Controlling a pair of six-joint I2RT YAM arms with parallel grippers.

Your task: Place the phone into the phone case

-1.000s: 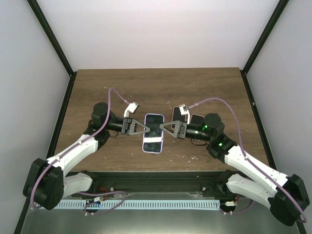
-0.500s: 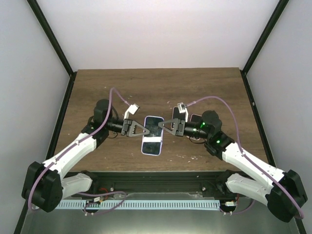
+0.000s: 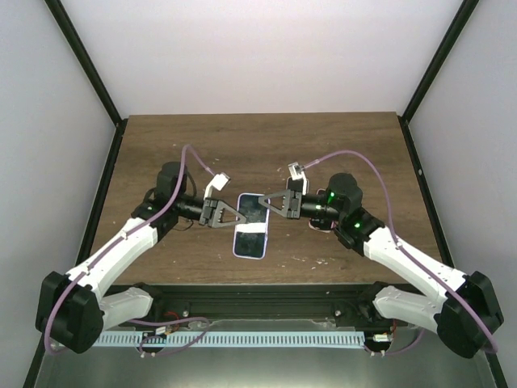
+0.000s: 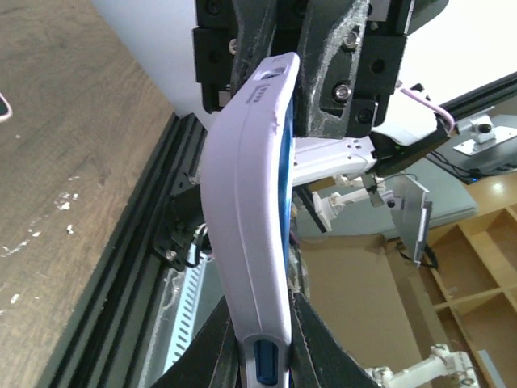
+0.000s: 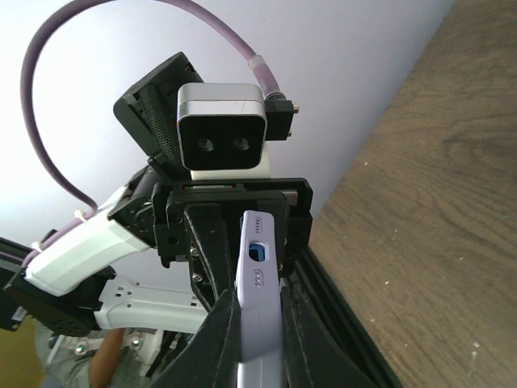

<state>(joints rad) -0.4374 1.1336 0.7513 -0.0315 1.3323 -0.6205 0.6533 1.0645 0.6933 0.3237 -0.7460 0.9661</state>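
A lavender phone case point(image 3: 251, 226) with a blue phone point(image 4: 284, 174) inside it is held between both grippers, tilted, above the table. My left gripper point(image 3: 229, 215) is shut on its left long edge, and my right gripper point(image 3: 272, 206) is shut on its right long edge. In the left wrist view the case point(image 4: 246, 202) runs up from my left gripper point(image 4: 260, 360) to the opposite gripper. In the right wrist view the case point(image 5: 260, 275) is clamped in my right gripper point(image 5: 258, 327), its blue port opening showing.
The brown wooden table point(image 3: 258, 149) has black frame rails on both sides and a black rail along the near edge point(image 3: 258, 291). A small dark object point(image 3: 323, 227) lies on the table under the right arm, mostly hidden.
The left gripper, still gripping the case, has shifted it slightly left and raised and tilted it, and the right gripper has closed on it. The right arm has swung further back over the dark objects that lay on the table.
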